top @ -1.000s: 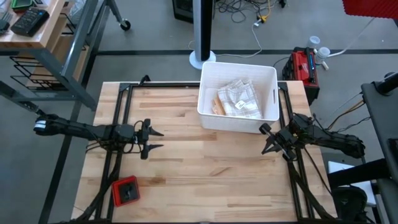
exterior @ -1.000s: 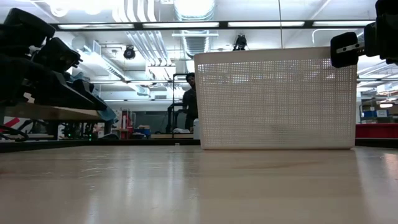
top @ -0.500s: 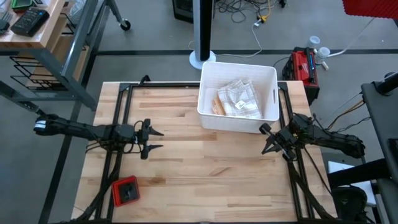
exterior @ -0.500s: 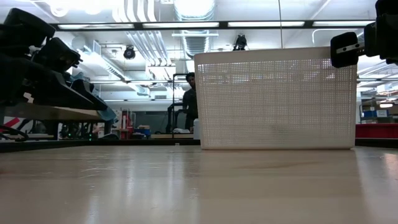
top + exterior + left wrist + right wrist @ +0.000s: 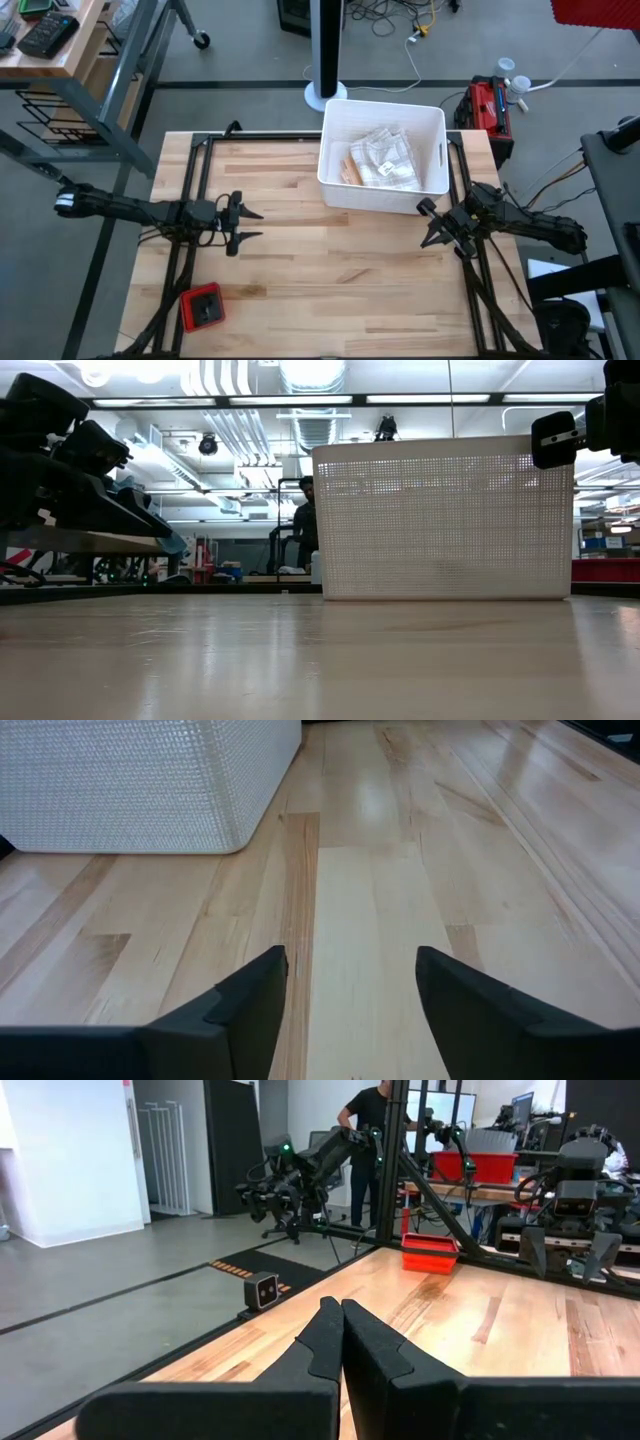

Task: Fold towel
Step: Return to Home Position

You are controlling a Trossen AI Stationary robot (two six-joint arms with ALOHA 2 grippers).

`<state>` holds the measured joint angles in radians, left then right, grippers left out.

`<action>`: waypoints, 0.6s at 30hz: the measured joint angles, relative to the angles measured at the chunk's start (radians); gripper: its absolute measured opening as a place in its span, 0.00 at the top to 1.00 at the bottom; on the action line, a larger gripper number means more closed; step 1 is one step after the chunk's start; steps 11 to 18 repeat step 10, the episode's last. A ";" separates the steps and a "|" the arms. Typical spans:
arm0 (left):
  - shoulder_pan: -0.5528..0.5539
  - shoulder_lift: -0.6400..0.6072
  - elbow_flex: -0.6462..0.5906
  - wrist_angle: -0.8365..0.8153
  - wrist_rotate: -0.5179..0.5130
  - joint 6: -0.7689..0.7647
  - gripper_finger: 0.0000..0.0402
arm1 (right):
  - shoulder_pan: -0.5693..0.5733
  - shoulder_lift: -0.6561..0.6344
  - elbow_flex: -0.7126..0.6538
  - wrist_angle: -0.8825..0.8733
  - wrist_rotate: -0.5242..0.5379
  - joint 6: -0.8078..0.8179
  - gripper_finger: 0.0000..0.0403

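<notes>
towels in white bin. l gripper spread, r gripper pressed together. both arms still, keep off bin.

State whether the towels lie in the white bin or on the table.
Inside: the high view shows folded towels within the white bin, none on the table.

Robotics lab or workshop: exposed ceiling ducts, strip lights, other robot arms, loose floor cables, a red toolbox, a person in the background
</notes>
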<state>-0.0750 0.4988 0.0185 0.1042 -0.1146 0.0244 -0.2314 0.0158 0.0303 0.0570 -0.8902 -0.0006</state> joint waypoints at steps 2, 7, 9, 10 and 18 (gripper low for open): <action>0.000 0.000 0.000 0.000 0.000 0.000 0.48 | 0.000 0.000 0.000 0.000 0.000 0.000 1.00; 0.000 0.000 0.000 0.000 0.000 0.000 0.49 | 0.000 0.000 0.000 0.000 0.000 0.000 1.00; 0.000 0.000 0.000 0.000 0.000 0.000 0.50 | 0.000 0.000 0.000 0.000 0.000 0.000 1.00; 0.000 0.000 0.000 0.000 0.000 0.000 0.50 | 0.000 0.000 0.000 0.000 0.000 0.000 1.00; 0.000 0.000 0.000 0.000 0.000 0.000 0.50 | 0.000 0.000 0.000 0.000 0.000 0.000 1.00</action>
